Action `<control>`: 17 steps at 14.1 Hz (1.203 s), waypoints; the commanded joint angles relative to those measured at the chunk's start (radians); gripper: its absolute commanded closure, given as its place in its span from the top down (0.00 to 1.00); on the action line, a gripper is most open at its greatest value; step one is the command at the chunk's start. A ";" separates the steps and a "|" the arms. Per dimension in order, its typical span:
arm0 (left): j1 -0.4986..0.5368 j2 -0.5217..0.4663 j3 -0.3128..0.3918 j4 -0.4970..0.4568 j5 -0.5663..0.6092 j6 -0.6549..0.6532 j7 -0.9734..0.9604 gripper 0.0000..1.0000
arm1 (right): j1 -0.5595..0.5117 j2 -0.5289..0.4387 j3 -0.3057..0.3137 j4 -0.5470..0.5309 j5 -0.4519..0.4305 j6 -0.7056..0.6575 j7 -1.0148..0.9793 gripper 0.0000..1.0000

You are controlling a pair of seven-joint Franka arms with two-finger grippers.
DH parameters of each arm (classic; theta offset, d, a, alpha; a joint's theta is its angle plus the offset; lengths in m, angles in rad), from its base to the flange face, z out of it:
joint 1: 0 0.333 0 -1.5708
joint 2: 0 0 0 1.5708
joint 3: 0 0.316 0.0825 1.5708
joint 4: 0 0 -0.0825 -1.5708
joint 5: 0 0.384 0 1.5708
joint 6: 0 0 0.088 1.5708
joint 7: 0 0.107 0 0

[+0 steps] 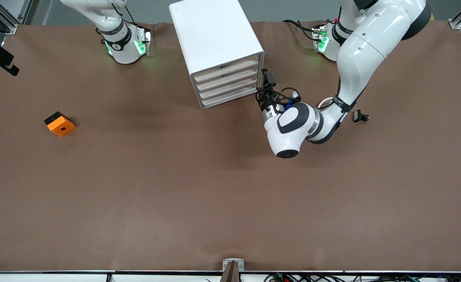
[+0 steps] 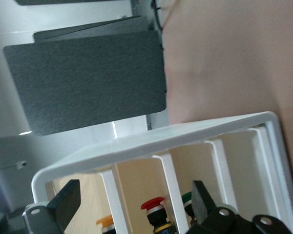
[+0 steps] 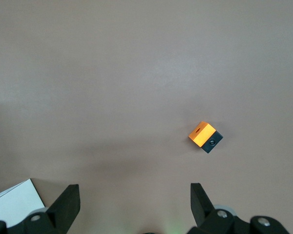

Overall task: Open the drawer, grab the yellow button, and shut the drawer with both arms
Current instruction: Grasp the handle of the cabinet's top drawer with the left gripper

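The white cabinet (image 1: 214, 35) stands at the table's back middle, and all four cream-fronted drawers (image 1: 226, 84) sit pushed in. My left gripper (image 1: 268, 78) is open at the cabinet's front corner toward the left arm's end, holding nothing. In the left wrist view my left gripper (image 2: 136, 195) faces the cabinet frame (image 2: 151, 141). The button (image 2: 105, 222) shows its yellow-orange cap in one slot. My right gripper (image 3: 134, 197) hangs open and empty over bare table; the right arm waits by its base (image 1: 124, 47), its hand at the left edge of the front view.
Red-capped (image 2: 154, 205) and green-capped (image 2: 186, 197) push buttons stand in the neighbouring slots. An orange block (image 1: 60, 124) (image 3: 203, 136) lies toward the right arm's end. A small black part (image 1: 360, 116) lies beside the left arm's elbow.
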State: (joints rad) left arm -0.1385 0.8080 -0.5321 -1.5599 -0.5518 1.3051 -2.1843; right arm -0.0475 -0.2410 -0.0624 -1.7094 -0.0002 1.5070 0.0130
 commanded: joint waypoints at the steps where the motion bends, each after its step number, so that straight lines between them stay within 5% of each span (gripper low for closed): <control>1: -0.024 0.049 -0.005 0.044 -0.054 -0.038 -0.078 1.00 | 0.000 0.006 -0.002 0.010 0.008 -0.005 0.012 1.00; 4: -0.041 0.062 -0.005 0.044 -0.091 -0.047 -0.138 0.96 | -0.003 0.026 -0.004 0.034 0.005 -0.011 0.015 1.00; 7: -0.052 0.068 -0.003 0.044 -0.105 -0.049 -0.147 0.62 | -0.008 0.063 -0.004 0.034 0.005 -0.031 0.012 1.00; 17: -0.107 0.069 -0.002 0.034 -0.120 -0.056 -0.150 0.61 | 0.000 0.247 0.003 0.074 0.006 -0.031 -0.005 1.00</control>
State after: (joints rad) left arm -0.2359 0.8666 -0.5328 -1.5419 -0.6499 1.2675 -2.3116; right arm -0.0452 -0.0241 -0.0582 -1.6740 0.0010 1.4908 0.0117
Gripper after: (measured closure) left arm 0.388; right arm 0.000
